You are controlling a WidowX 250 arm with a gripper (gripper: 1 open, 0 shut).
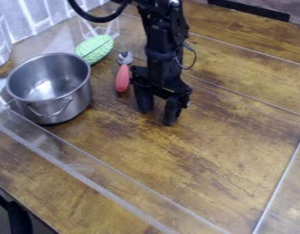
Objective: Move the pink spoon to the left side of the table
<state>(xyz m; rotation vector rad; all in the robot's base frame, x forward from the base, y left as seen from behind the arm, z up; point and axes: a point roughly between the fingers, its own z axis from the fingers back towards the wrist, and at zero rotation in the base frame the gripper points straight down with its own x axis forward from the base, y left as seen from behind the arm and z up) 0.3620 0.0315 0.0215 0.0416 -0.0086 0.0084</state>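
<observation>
Pot (48,85) sits at the counter's (201,164) left edge. Spoon (122,75) lies just right of the pot, ribbed oval object (95,47) behind both. Hand (157,107) stands right of the spoon, close beside it.

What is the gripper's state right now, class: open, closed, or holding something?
Gripper: open and holding nothing, its fingers down at the table just right of the pink spoon.
</observation>
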